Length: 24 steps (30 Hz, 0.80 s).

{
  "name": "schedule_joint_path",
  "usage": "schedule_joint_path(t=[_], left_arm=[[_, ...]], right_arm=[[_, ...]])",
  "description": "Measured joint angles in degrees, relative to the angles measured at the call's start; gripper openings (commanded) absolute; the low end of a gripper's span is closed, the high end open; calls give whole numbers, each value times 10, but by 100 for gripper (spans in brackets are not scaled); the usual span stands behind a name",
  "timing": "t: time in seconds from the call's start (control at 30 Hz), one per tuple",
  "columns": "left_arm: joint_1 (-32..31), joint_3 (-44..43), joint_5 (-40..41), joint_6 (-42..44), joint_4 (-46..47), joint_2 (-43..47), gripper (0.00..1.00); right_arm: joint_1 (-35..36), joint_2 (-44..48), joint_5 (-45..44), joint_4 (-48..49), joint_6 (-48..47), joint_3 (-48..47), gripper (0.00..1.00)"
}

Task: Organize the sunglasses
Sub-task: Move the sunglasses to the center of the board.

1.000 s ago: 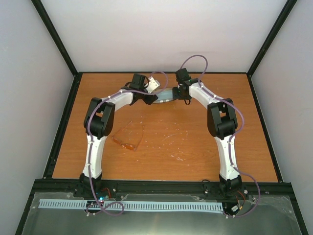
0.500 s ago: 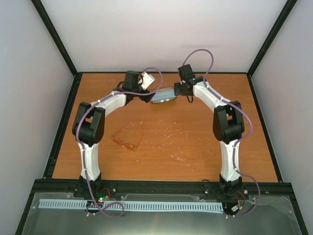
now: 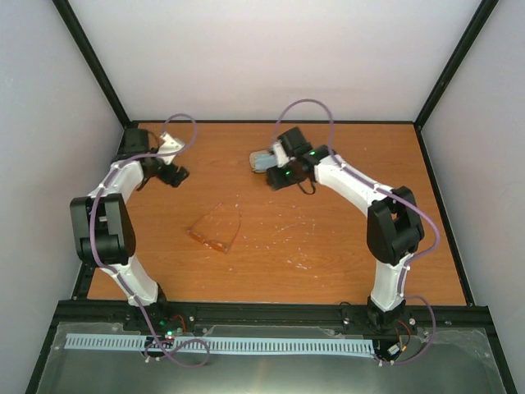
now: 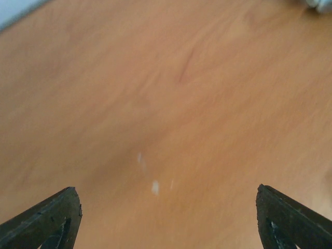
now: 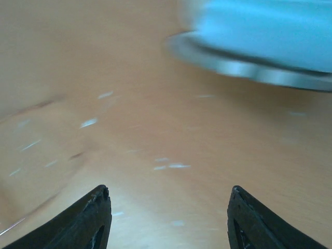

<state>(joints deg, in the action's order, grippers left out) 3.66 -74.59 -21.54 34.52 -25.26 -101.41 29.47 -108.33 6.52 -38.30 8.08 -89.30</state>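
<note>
Left jaws hang spread and empty at ten o'clock, likely parked out of the way. Sunglasses (image 3: 217, 232) lie untouched on the table (image 3: 344, 246) (just left of centre). Right jaws, parted and empty, hover beside the case (image 3: 262, 158) at twelve o'clock, probably readying a pick.

Orange-brown wooden table (image 3: 328, 215) with pale scuffs (image 3: 297, 264), black-framed, between plain white walls (image 3: 271, 57) under even light.

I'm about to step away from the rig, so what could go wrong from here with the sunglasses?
The sunglasses lie flat on the table, thin-framed; a grasp may slide them rather than catch them. The right gripper, open, sits close to the case and might knock it aside.
</note>
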Motion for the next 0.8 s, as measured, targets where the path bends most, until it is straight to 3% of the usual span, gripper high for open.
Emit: schedule_joint_path(t=[0.17, 0.33, 0.6, 0.8], left_arm=[[90, 75, -1, 43, -53, 47, 91], [122, 154, 10, 57, -74, 105, 91], [130, 201, -5, 56, -71, 142, 91], [186, 201, -57, 50, -71, 142, 91]], right_arm=[[106, 2, 85, -17, -34, -11, 59], [171, -7, 136, -49, -40, -49, 60], [268, -96, 135, -135, -52, -172, 60], [309, -196, 110, -209, -74, -288, 59]])
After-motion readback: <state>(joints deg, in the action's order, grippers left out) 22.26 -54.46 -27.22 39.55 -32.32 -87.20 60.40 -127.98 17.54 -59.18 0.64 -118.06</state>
